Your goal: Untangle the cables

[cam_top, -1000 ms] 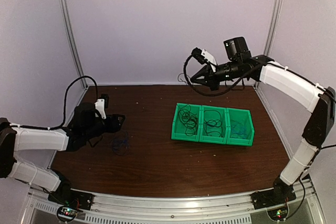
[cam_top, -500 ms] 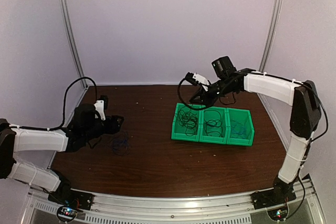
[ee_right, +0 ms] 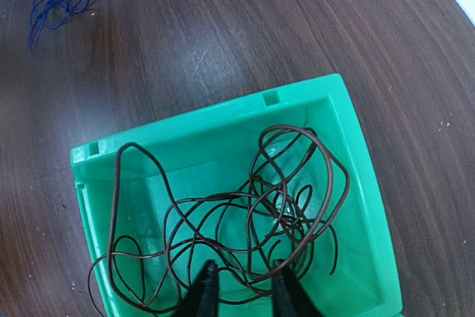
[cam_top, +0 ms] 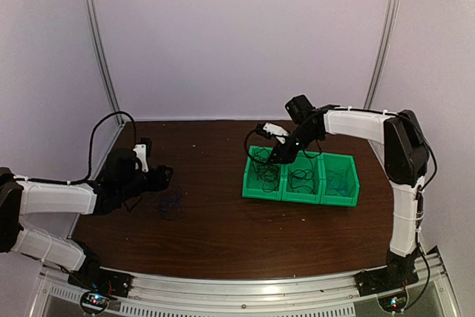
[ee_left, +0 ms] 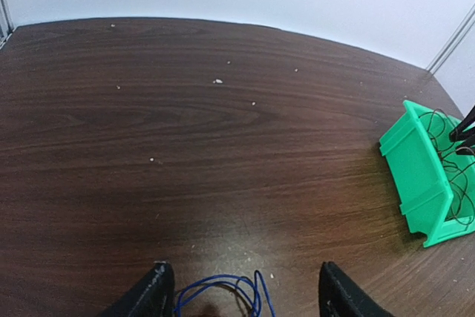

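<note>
A loose dark cable tangle [ee_right: 252, 206] lies in the left compartment of the green bin [cam_top: 256, 191]. My right gripper [ee_right: 243, 269] hangs just over this tangle, jaws a little apart, with strands crossing below and between the fingertips; in the top view the gripper [cam_top: 272, 155] sits over that compartment. A small blue cable coil [cam_top: 171, 202] lies on the table at the left and also shows in the right wrist view [ee_right: 59, 1]. My left gripper [ee_left: 245, 269] is wide open and empty just behind the coil [ee_left: 223, 295]; in the top view this gripper [cam_top: 165, 176] is low.
The green bin [ee_right: 223, 116] has three compartments; the middle one [cam_top: 302, 176] holds dark cable and the right one [cam_top: 339, 181] holds a thin bluish cable. The bin's left end shows in the left wrist view [ee_left: 423, 176]. White walls and metal posts surround the dark wood table [cam_top: 223, 235].
My right arm has come down and to the left from high above the table's back to the bin's left compartment. My left arm has barely moved.
</note>
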You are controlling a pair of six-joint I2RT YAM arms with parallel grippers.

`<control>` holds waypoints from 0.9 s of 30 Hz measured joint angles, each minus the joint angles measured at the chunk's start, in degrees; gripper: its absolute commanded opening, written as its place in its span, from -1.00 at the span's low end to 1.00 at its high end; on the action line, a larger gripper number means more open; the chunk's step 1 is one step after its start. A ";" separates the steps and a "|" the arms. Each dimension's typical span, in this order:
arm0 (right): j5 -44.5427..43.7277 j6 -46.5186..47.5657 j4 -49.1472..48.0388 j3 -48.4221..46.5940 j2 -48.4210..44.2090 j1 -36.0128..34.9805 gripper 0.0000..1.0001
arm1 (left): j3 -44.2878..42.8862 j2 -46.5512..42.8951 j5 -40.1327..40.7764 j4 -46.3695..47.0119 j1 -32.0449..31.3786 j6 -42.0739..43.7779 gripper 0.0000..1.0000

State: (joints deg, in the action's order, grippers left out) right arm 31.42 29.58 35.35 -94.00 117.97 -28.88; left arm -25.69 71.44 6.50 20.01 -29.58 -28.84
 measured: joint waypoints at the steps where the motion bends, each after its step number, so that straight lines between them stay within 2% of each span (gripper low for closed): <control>1: -0.72 -0.02 0.20 -0.28 -0.07 -0.11 -0.29 | 0.00 0.28 0.22 -0.52 0.15 -0.44 0.41; 3: -1.90 -0.31 0.39 -0.37 -0.61 -0.42 -0.18 | 0.09 1.40 0.39 -1.51 0.72 -1.55 0.43; 8: -5.42 0.04 1.97 -0.55 -4.74 -1.49 -0.14 | 0.28 4.50 0.20 -3.78 1.77 -3.52 0.39; 16: -8.15 0.46 -0.09 -1.51 -9.90 -6.67 -0.14 | 1.07 9.25 -3.96 -3.52 2.27 -4.04 0.09; 21: -3.37 0.17 -2.08 -2.16 -6.25 -11.85 -0.15 | 1.86 13.07 -7.04 -1.07 2.27 -3.80 0.02; 27: 1.95 -2.16 -3.39 -12.02 7.43 -16.15 -0.17 | 2.03 14.82 -7.23 1.95 2.27 -3.63 0.06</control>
State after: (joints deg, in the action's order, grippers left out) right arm 33.36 27.42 31.97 -106.02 125.40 -45.04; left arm -23.66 86.26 -0.73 21.96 -27.31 -32.47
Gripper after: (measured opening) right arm 0.417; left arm 0.502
